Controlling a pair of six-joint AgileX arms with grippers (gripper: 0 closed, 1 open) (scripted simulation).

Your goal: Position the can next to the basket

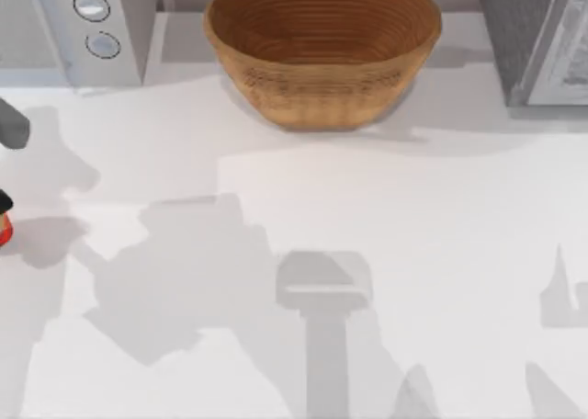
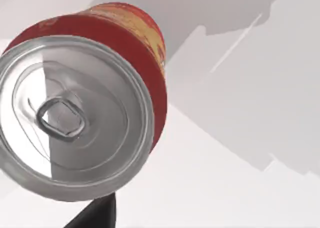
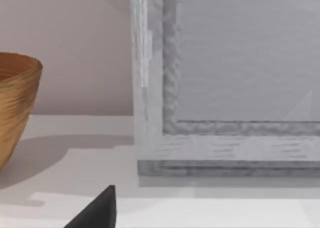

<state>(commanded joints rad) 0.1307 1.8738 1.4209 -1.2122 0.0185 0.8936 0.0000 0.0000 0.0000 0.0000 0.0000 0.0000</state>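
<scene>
The left gripper (image 1: 4,198) sits at the far left edge of the table (image 1: 367,254) in the top view, mostly cut off there; whether its fingers are clamped or loose cannot be told. A dark fingertip (image 2: 95,215) shows in the left wrist view just under the can (image 2: 80,108), whose silver top with its pull tab faces the camera. In the top view a sliver of the red can (image 1: 4,228) shows at that same left edge, right by the gripper. The basket (image 1: 322,51) stands at the back middle of the table, well apart from the can, with a wide stretch of bare white tabletop between them. A grey appliance with two round dials (image 1: 83,24) stands back left, and a grey framed cabinet (image 1: 537,38) back right. The right wrist view shows the basket's side (image 3: 15,108), that cabinet (image 3: 225,88) and one dark fingertip (image 3: 97,213) of the right arm.
</scene>
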